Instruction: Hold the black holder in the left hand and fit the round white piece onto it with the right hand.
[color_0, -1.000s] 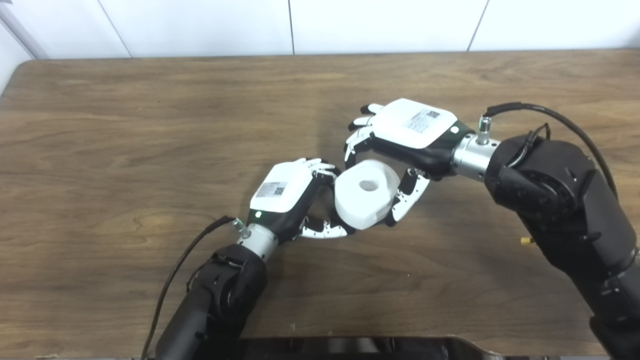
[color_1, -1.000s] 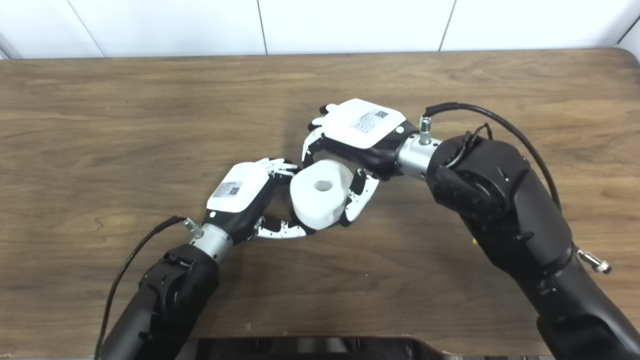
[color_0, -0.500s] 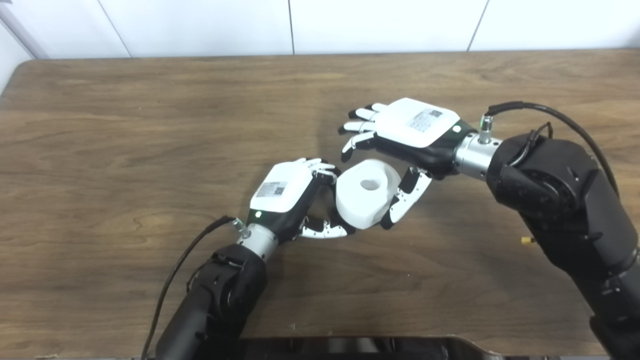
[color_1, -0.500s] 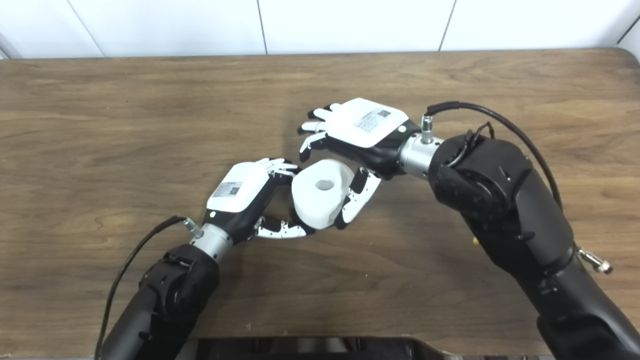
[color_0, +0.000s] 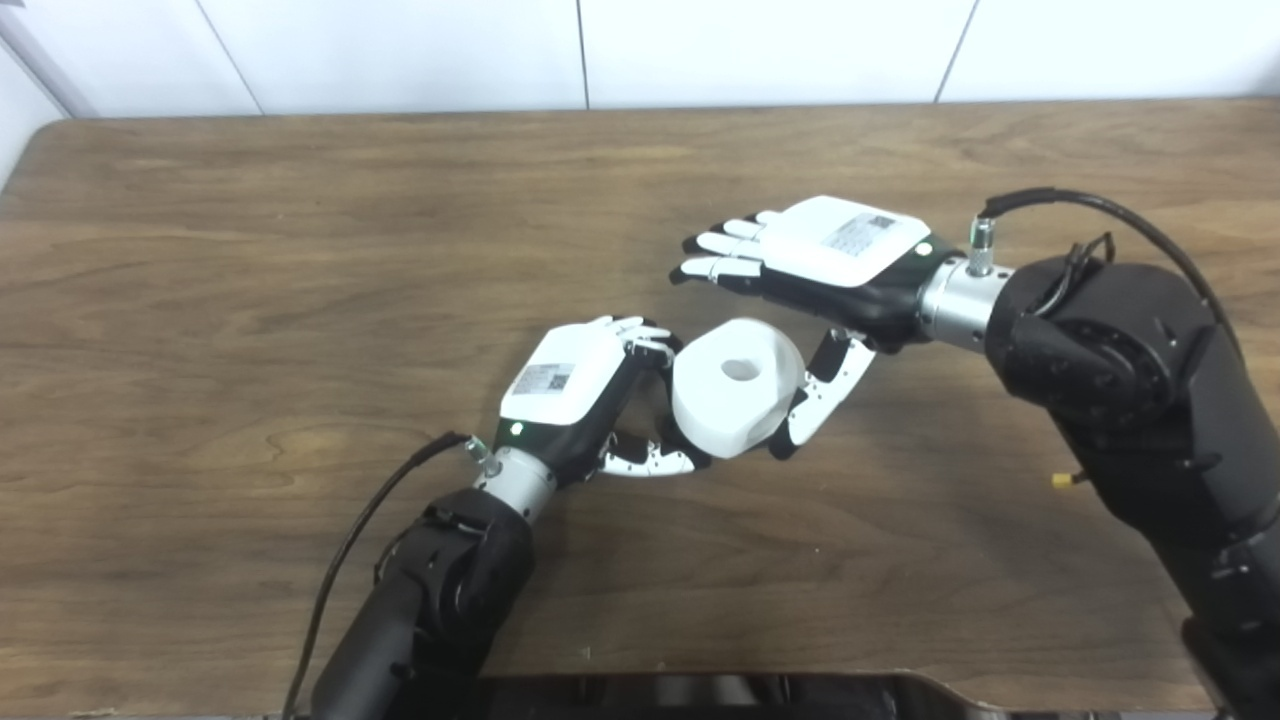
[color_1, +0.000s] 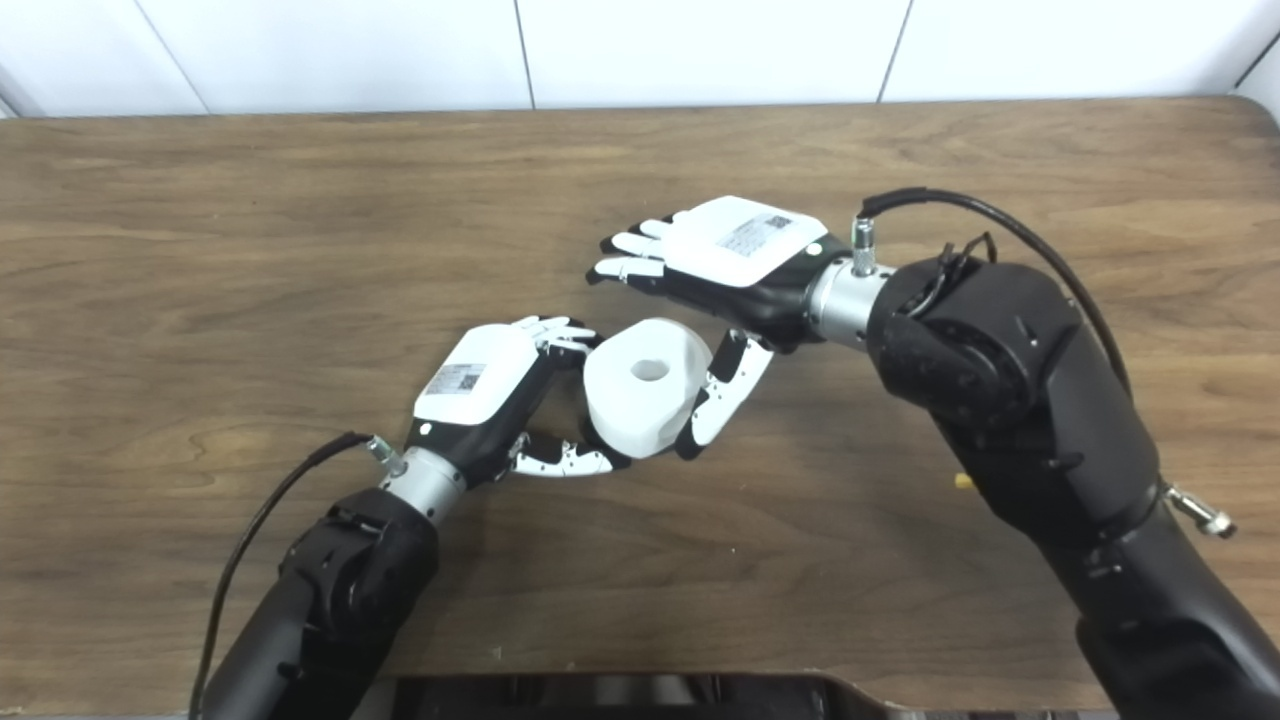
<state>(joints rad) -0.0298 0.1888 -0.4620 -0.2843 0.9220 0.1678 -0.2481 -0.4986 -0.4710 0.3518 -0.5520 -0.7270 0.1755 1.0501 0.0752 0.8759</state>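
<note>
White wall panels (color_0: 760, 50) run along the top edge of the frame, behind a brown wood-grain table (color_0: 250, 250) that fills the rest of the view.

Left hand (color_0: 585, 395): located just left of centre, its arm entering from the bottom left. The white back plate faces up. The fingers (color_0: 640, 335) are curled at the upper left side of the round white piece (color_0: 733, 397), and the thumb (color_0: 650, 462) lies along the lower left side of that piece. The hand is closed around something at that spot. The black holder is not clearly visible; only a dark area shows between the palm and the white piece, and it cannot be identified with certainty.

Round white piece: located at the centre of the frame, directly right of the left hand and touching it. It is a thick white cylinder, tilted, with a round hole (color_0: 738, 369) in its upward face.

Right hand (color_1: 735, 260): located right of centre, above and to the right of the white piece, its arm entering from the bottom right. The fingers (color_1: 625, 255) are extended, lie close side by side, and point toward the left of the frame, clear of the white piece. The thumb (color_1: 722, 395) points down along the right side of the white piece, just beside it; contact cannot be confirmed. The hand grips nothing.

Black cables (color_1: 960, 215) loop from each wrist. A dark edge (color_0: 700, 690) occupies the bottom centre of the frame.
</note>
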